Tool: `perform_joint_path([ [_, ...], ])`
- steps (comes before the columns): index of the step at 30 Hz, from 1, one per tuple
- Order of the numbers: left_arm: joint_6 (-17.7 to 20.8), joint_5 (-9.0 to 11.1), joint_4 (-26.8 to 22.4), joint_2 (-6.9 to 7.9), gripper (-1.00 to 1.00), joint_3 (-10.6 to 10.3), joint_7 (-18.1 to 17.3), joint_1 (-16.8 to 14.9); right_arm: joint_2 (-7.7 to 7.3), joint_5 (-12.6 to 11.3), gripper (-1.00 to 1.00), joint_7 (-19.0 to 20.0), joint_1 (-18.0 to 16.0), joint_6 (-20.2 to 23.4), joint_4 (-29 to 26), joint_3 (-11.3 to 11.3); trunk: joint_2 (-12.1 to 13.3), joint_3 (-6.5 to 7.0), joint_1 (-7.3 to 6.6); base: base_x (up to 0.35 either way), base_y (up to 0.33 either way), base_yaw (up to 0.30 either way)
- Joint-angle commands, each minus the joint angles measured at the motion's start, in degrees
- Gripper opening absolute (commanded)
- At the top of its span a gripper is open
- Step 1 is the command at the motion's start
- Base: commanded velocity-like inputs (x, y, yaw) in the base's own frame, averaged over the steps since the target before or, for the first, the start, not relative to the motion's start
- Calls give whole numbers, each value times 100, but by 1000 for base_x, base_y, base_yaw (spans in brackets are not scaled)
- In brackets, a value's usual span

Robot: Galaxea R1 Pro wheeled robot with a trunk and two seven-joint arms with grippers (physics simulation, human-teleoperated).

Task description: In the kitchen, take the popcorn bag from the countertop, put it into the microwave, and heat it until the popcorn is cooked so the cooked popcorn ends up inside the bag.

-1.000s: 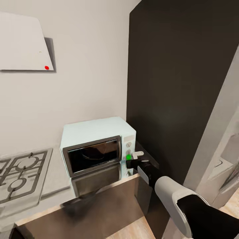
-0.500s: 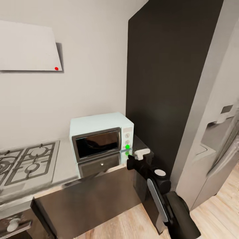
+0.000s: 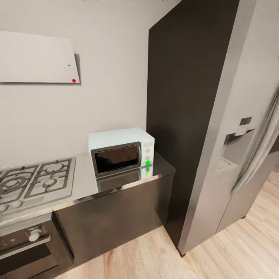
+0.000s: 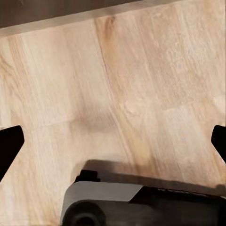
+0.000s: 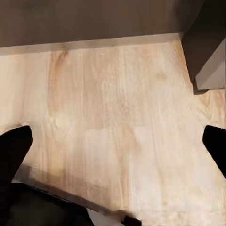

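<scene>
The pale mint-blue microwave [image 3: 121, 151] stands on the glossy grey countertop [image 3: 162, 167] against the wall, with its dark glass door shut. A green indicator dot [image 3: 147, 162] glows on its white knob panel. The popcorn bag and the popcorn are out of view; nothing can be made out behind the dark glass. My left gripper [image 4: 113, 143] hangs open over the wooden floor, its black fingertips [image 4: 8, 143] far apart. My right gripper [image 5: 115, 146] is open too, above the floor near the cabinet base, with nothing between its fingers.
A gas hob [image 3: 35, 180] lies left of the microwave, with a built-in oven [image 3: 27, 248] under it. A tall dark cabinet [image 3: 186, 97] and a steel fridge [image 3: 240, 155] stand to the right. A white hood [image 3: 37, 58] hangs above. Wooden floor [image 3: 155, 255] spreads in front.
The camera has backed away from the counter, so the microwave looks smaller. My right arm, which was at the microwave's knob panel, has dropped out of the head view.
</scene>
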Motion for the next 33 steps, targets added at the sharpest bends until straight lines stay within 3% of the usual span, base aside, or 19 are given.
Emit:
perform_joint_path([
  [1,-2,9,98,18,100,36,10,1,-9,4,100,-38,-57,-240,509,-1,-7,-6,1,-54,0,0],
  [4,2,9,484,76,100,74,33,20,-16,1,100,-347,-134,-678,1509,-3,-7,-6,1,-21,0,0],
  [7,2,17,1080,216,100,77,37,28,-3,3,100,-678,-319,-777,2398,-3,-7,-6,1,-3,0,0],
  [10,9,17,1204,212,100,68,45,43,-13,-23,100,-724,-503,-788,2771,-7,-7,-6,1,0,0,0],
  [11,54,7,1216,206,100,56,44,43,-12,-30,100,-729,-575,-787,3010,-192,-7,-6,1,0,0,0],
  [16,61,-4,1216,166,100,35,38,43,-9,-23,100,-730,-592,-787,3064,-752,-7,-6,1,0,0,0],
  [18,62,-7,1216,160,100,33,37,41,-9,-2,100,-730,-601,-787,3071,-828,-7,-6,1,0,0,0],
  [25,58,-9,1216,165,100,22,37,9,-6,26,100,-725,-612,-778,3314,-857,-7,-6,1,0,0,0],
  [26,58,-9,1216,158,100,16,37,-4,149,17,100,-718,-609,-778,4223,-825,-7,-6,1,0,0,0],
  [33,55,-9,1216,158,100,14,37,-1,146,17,100,-719,-610,-778,4224,-828,-7,-6,1,0,0,0],
])
